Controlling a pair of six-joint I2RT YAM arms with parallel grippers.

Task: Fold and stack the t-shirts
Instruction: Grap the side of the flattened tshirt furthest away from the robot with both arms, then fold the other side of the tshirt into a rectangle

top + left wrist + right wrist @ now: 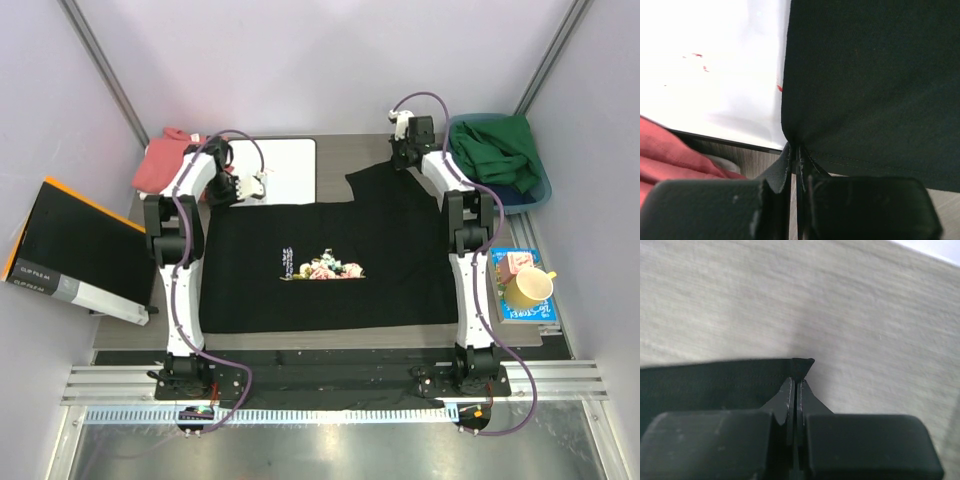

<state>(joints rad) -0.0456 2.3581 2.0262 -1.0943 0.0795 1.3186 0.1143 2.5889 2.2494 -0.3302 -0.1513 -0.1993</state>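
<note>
Black t-shirt (330, 265): spread over the middle of the overhead frame, with the flower print and script lettering facing up. One flap reaches toward the upper right. The near part is folded over, its straight edge cutting off the print.

Salmon-pink t-shirt (165, 155): a folded bundle in the upper left of the overhead frame, beside the white board (290, 165) and apart from the black garment. It is not spread out.

Left gripper (252, 188): in the left wrist view (795, 150) the jaws are pressed together on the edge of the black cloth (870, 90), which puckers at the pinch. The white board (715, 75) fills the upper left of that frame, and pink fabric (665, 155) shows at the left margin.

Right gripper (405, 140): in the right wrist view (797, 377) the jaws are closed on a hemmed corner of the black cloth (715, 380), whose tip pokes out just above the fingertips. Bare table (850, 310) lies beyond it.

Work done: the pink tee is folded, and the black tee is partly folded and pinched at two far-edge points. This reads as the set-up for a further fold.

Work left: by this evidence, finishing folding the black tee and stacking the two.

Bystanders: a flat black box (70, 250) lies at the left edge. A green cloth (495, 150) sits in a blue basin (540, 190) at the upper right. A yellow mug (530, 288) stands at the right.
</note>
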